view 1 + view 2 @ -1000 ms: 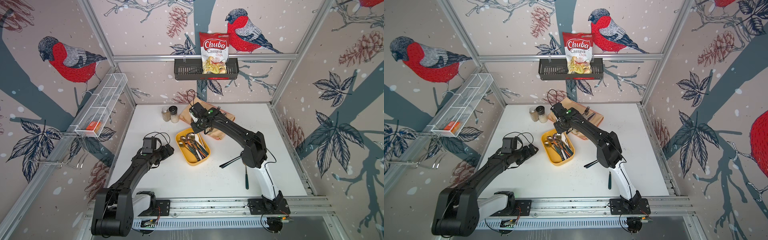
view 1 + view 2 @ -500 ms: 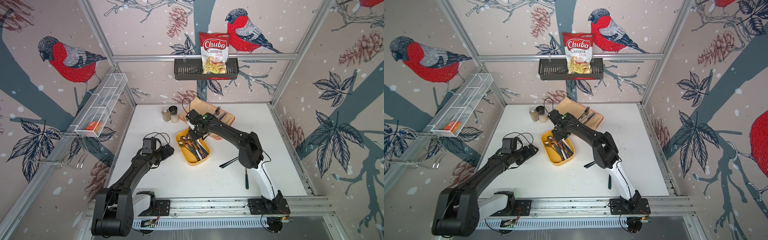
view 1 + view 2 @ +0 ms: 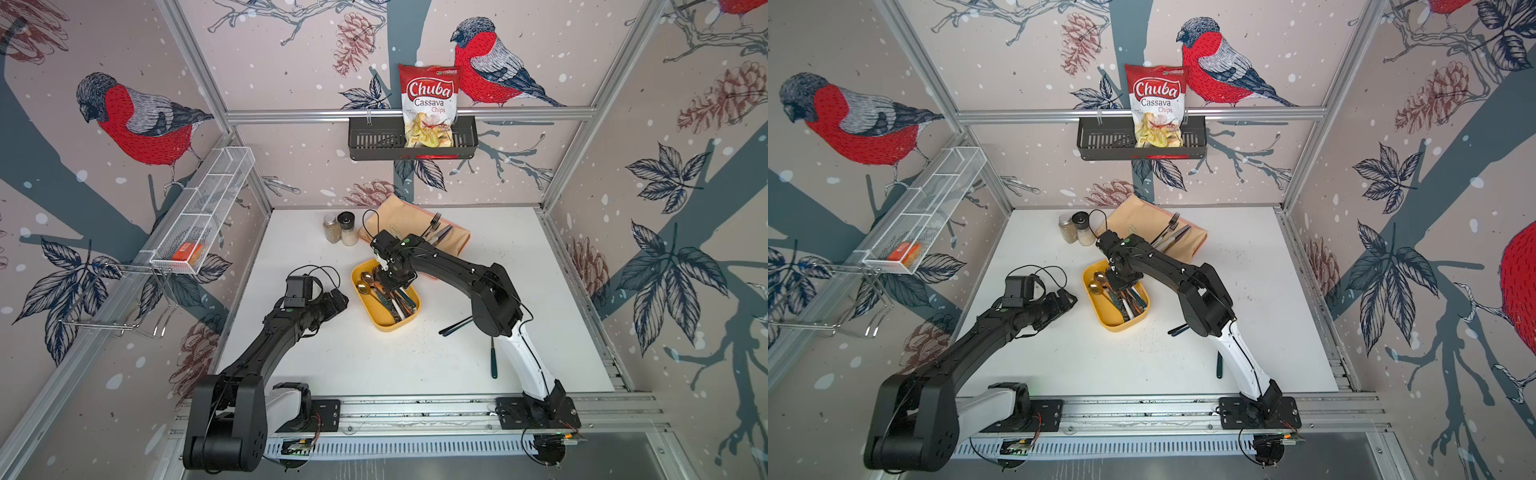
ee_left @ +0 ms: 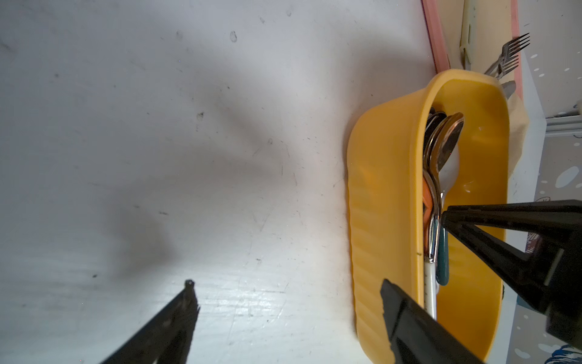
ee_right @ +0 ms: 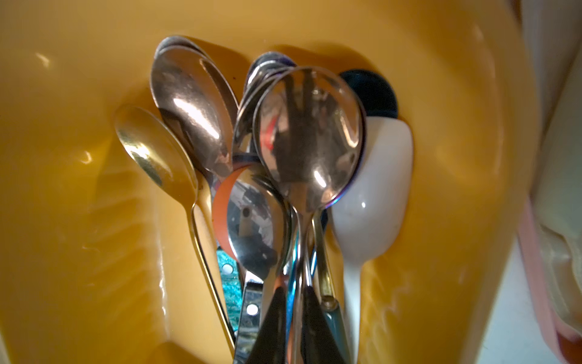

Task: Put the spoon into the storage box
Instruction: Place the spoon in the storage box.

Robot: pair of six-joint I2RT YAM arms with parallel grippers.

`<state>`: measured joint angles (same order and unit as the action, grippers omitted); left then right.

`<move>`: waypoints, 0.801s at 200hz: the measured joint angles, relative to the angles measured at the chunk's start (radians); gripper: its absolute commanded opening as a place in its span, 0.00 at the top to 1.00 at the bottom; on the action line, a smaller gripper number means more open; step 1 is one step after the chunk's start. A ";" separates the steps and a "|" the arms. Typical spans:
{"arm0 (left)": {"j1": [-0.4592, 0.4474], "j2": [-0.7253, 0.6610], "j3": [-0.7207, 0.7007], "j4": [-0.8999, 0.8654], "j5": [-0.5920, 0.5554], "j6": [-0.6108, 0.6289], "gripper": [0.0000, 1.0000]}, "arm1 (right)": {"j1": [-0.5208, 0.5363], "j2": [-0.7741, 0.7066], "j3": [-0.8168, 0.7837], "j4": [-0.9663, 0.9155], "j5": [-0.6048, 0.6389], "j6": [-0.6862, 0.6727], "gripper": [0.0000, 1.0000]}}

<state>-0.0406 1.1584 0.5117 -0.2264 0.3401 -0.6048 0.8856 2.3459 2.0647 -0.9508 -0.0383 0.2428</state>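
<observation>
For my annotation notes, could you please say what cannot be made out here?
Right gripper: right wrist view's edge crops the jaws; pinching the spoon handle or just flanking it, unclear.
Storage box far end: in both top views, the right arm partly covers it.
Orange packet label: too small in both top views.

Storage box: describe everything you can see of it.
The storage box is a shallow yellow plastic tray, glossy, with rounded corners and a faintly ribbed wall. It sits flat on the white table near the tan cloth, holding a pile of spoons, mostly metal, one white. The right tool reaches in, slightly open at the handle of the top spoon.
</observation>
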 measured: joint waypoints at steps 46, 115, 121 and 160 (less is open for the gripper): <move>0.000 0.001 0.020 -0.005 0.000 0.003 0.08 | -0.001 0.001 0.020 -0.001 0.001 0.018 0.83; -0.062 -0.003 0.132 -0.058 -0.035 0.072 0.09 | -0.057 -0.127 -0.043 -0.014 0.056 0.057 0.75; -0.085 0.000 0.148 -0.064 -0.050 0.085 0.09 | -0.069 -0.153 -0.072 -0.014 0.063 0.074 0.74; -0.193 0.047 0.220 -0.082 -0.112 0.131 0.09 | -0.158 -0.360 -0.372 0.010 0.107 0.162 0.70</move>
<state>-0.2337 1.2049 0.7322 -0.3084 0.2279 -0.4740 0.7280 1.9854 1.6932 -0.9409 0.0685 0.4049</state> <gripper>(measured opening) 0.912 0.294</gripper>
